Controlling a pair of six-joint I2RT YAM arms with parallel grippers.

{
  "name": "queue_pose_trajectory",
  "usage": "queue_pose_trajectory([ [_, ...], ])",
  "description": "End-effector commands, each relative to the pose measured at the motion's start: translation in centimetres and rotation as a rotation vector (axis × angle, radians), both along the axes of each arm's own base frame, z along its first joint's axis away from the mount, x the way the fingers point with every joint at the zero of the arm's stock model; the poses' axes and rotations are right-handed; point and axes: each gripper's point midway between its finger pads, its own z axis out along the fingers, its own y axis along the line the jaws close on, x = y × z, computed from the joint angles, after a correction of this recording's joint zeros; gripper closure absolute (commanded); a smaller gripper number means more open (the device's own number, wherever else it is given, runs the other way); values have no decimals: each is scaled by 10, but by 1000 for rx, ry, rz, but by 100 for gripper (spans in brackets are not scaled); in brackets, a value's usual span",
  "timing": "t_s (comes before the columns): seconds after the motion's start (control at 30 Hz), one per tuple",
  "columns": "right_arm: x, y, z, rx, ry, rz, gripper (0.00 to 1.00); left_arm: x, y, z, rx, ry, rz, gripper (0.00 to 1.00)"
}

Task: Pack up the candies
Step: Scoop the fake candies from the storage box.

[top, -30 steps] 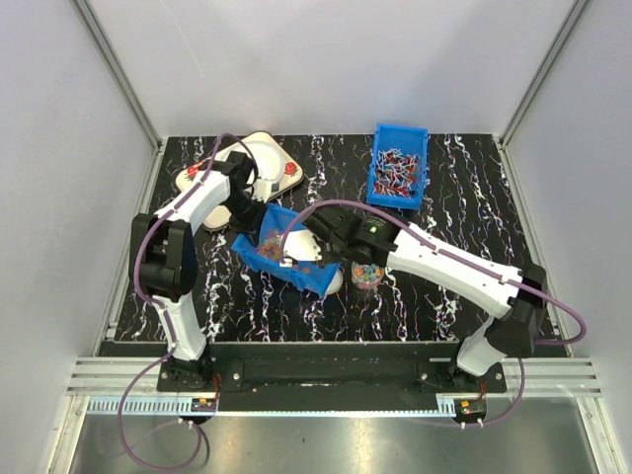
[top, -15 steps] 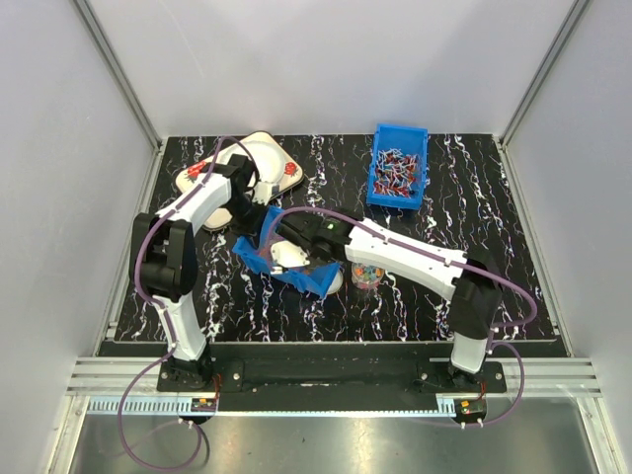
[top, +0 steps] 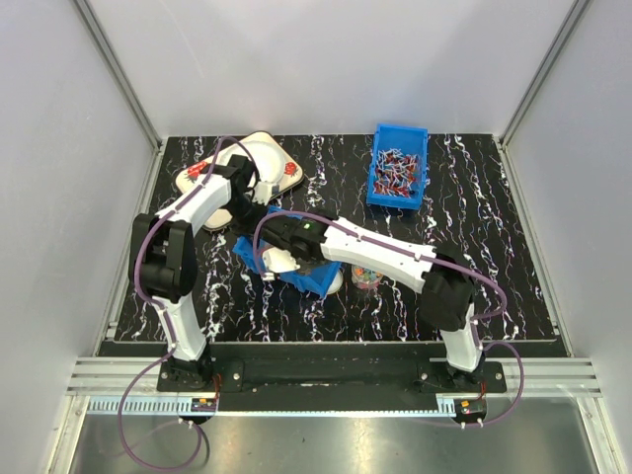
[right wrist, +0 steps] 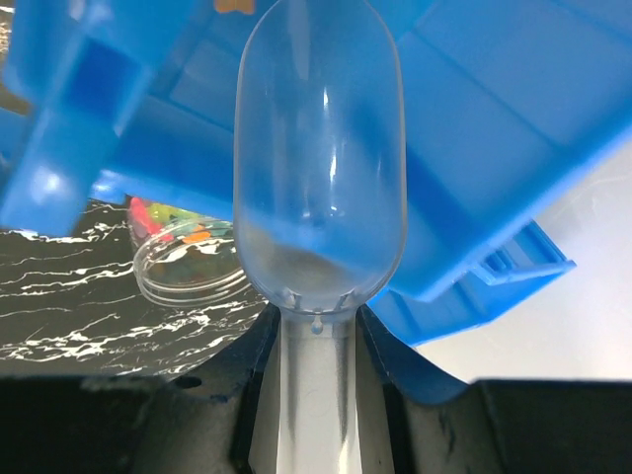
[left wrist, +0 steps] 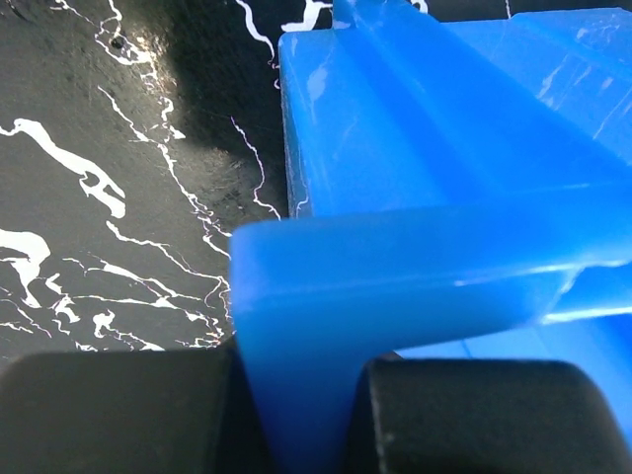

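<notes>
My left gripper [top: 253, 201] is shut on the far rim of a blue bin [top: 308, 276] and holds it tilted; in the left wrist view my left gripper [left wrist: 296, 410] pinches that blue wall [left wrist: 395, 267]. My right gripper [top: 292, 249] is shut on the handle of a clear plastic scoop [right wrist: 318, 158], which looks empty and sits at the bin's right end. Tiny multicoloured candies [right wrist: 170, 214] lie in a small clear jar [right wrist: 193, 265], which stands right of the bin [top: 367, 276]. My right arm hides any candies in the bin.
A second blue bin [top: 398, 166] of red-white wrapped sweets stands at the back right. A cream board [top: 259, 158] lies at the back left. A white lid [top: 334, 282] lies under the tilted bin's near right corner.
My right arm has come down over the tilted bin, turning the scoop at its right end. The left gripper has kept its hold on the bin.
</notes>
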Motion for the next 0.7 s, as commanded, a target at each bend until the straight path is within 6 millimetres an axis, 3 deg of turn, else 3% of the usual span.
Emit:
queue_pose_trajectory([
  [0.0,-5,1,4,-69,30,65,100,3,-12,30,-72,-77,-1,100],
  [0.23,-10,17,-16,-61,115,77,100,2,-15,32,-82,-81,-9,100],
  [0.67,-19,53,-36,105,196,90,100,-1,-18,35,-101,-86,-20,100],
])
